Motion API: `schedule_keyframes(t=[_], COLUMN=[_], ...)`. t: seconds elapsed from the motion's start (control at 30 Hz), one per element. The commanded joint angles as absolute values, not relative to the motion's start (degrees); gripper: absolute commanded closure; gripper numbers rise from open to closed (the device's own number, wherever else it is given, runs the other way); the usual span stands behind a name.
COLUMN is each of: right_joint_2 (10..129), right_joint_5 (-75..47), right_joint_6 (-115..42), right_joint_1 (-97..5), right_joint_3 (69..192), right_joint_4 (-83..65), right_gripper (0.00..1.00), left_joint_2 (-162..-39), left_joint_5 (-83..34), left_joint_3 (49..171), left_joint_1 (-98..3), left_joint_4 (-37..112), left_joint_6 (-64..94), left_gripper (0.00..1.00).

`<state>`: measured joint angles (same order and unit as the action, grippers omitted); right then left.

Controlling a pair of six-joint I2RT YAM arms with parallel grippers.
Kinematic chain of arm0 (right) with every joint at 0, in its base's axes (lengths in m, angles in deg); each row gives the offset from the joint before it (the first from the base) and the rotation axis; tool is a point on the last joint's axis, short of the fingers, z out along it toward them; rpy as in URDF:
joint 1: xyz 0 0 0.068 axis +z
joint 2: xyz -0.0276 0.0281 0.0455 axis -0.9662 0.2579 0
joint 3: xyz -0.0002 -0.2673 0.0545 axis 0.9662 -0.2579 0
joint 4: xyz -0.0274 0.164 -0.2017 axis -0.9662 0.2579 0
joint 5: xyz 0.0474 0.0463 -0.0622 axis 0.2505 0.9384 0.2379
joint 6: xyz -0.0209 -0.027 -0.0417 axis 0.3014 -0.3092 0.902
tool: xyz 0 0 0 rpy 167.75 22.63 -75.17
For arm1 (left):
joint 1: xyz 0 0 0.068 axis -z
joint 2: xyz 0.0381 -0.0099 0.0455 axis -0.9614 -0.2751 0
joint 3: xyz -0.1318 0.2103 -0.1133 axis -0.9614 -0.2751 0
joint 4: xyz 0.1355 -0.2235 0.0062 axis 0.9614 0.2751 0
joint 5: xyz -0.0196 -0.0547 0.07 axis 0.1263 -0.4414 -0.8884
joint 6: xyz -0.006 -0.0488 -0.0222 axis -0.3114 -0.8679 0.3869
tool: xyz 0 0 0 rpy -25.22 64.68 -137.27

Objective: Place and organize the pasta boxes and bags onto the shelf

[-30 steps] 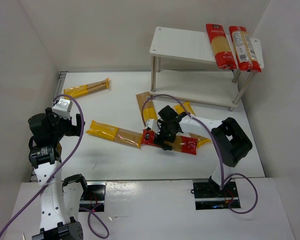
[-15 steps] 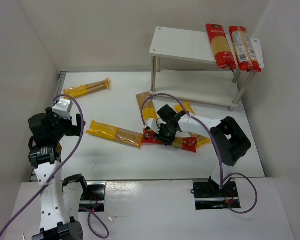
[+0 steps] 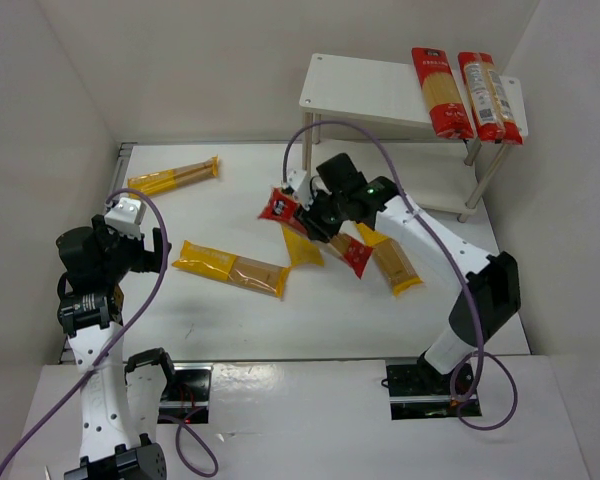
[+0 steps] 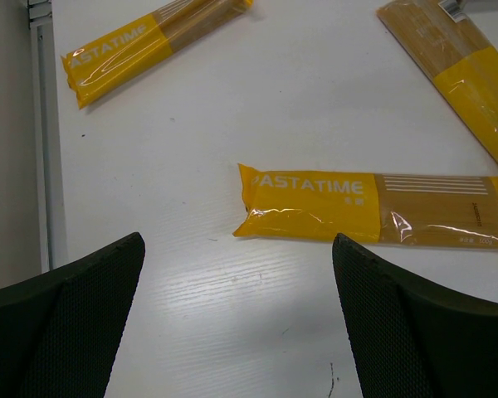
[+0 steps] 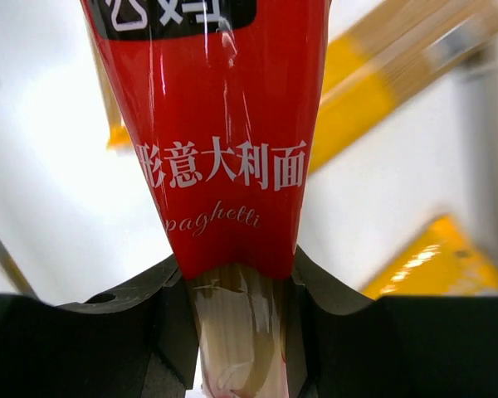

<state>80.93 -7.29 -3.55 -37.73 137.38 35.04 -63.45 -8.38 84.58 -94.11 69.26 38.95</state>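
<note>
Lighting bright, even and diffuse, apparently from overhead; the white counter (image 3: 230,200) is bright, the walls (image 3: 180,60) a dull grey. A soft, pale shadow falls beneath the shelf (image 3: 370,85).

Overhead view: sharp throughout, with slight wide-angle bowing at the edges.

Left wrist view: yellow pack (image 4: 373,207) sharp, its film carrying small glints. The dark fingers (image 4: 66,323) in the foreground are slightly soft.

Right wrist view: red pack (image 5: 224,124) close to the lens, sharp, with streaks of glare. Background blurred, by motion or defocus.
</note>
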Motion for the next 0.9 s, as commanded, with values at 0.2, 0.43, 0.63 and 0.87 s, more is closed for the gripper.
schedule_keyframes(t=[0.2,0.43,0.63,0.87], right_joint_2=[77.48,83.44,90.74,96.55], right_joint_5=[-11.66,-16.06,-17.47,-16.76], right_joint_6=[-9.27,-9.80,-11.37,-12.00], right_joint_1=[-37.26,-37.78,-40.77,-44.11], right_joint_3=[152.41,170.78,191.17,209.20], right_joint_4=[38.79,45.12,51.08,53.92], right_gripper=[1.00,1.00,1.00,1.00], left_joint_2=[-64.60,-65.13,-66.89,-67.59], left_joint_5=[-6.90,-6.90,-6.90,-6.38], left_joint_3=[85.56,85.56,85.56,86.09], left_joint_1=[-94.33,-94.33,-94.33,-94.33], left_joint_4=[68.41,68.94,68.94,69.47], left_joint_6=[39.34,39.34,39.34,39.86], left_gripper=[0.01,0.01,0.01,0.01])
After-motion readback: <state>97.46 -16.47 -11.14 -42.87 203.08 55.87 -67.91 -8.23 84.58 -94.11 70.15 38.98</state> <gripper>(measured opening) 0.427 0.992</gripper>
